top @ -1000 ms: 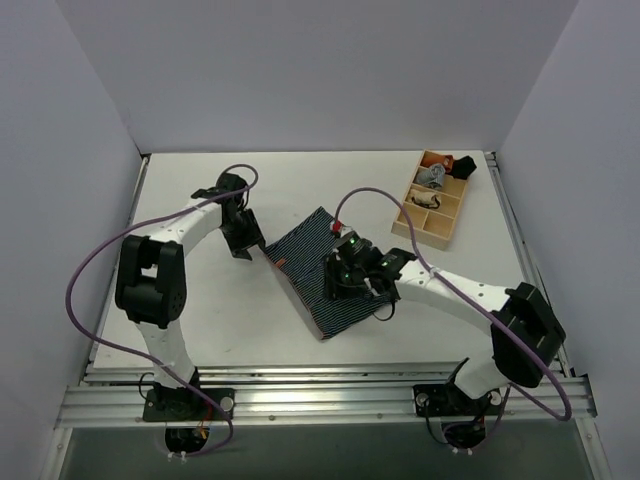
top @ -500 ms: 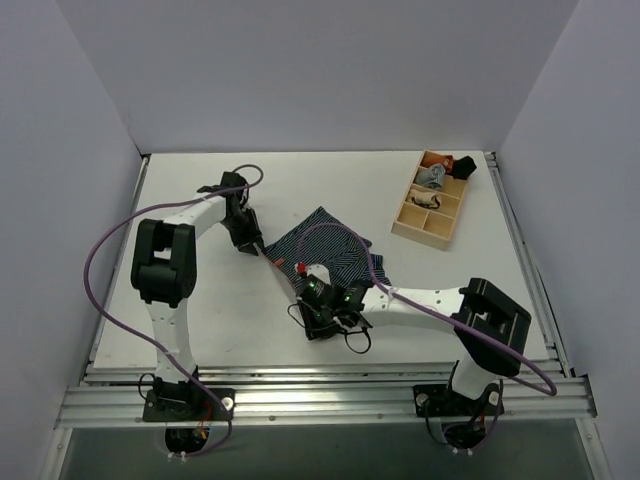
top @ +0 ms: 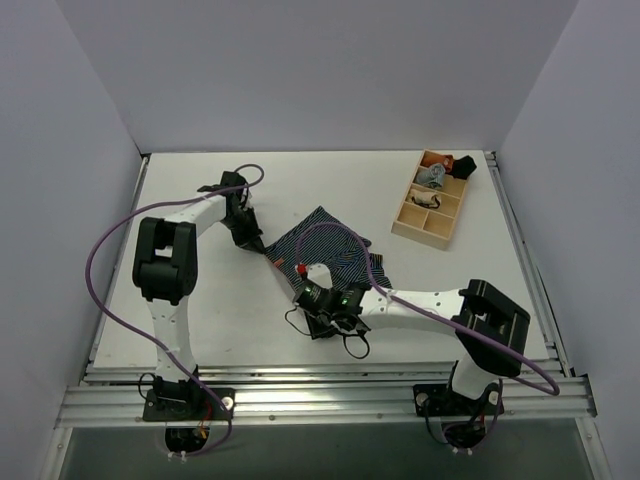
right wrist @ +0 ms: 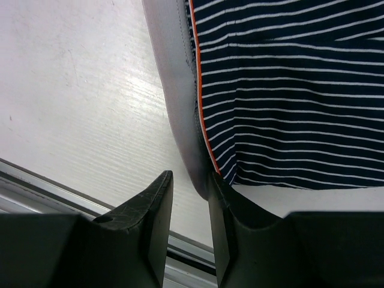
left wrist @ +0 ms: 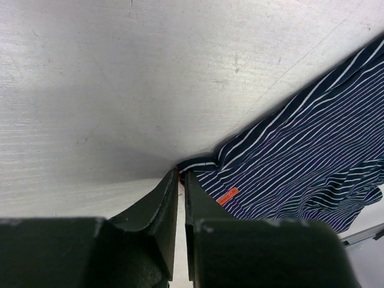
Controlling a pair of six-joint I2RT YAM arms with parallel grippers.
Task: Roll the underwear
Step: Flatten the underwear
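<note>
The underwear [top: 335,250], dark navy with light pinstripes, lies rumpled in the middle of the table. My left gripper [top: 259,244] is at its left corner; in the left wrist view the jaws [left wrist: 181,174] are pinched on the reddish corner edge of the underwear [left wrist: 300,156]. My right gripper [top: 311,306] is low at the near edge of the cloth. In the right wrist view its jaws [right wrist: 189,175] stand a little apart over bare table, and the grey band with a red line [right wrist: 180,120] of the underwear [right wrist: 288,90] lies against the right finger.
A wooden divided tray [top: 420,232] stands at the back right with small rolled garments [top: 437,175] in its far compartments. The metal rail [top: 330,385] runs along the table's near edge, close to my right gripper. White walls stand on three sides.
My right gripper moved from over the middle of the cloth to its near edge. The near part of the cloth stayed about where it was. My left gripper closed in on the left corner.
</note>
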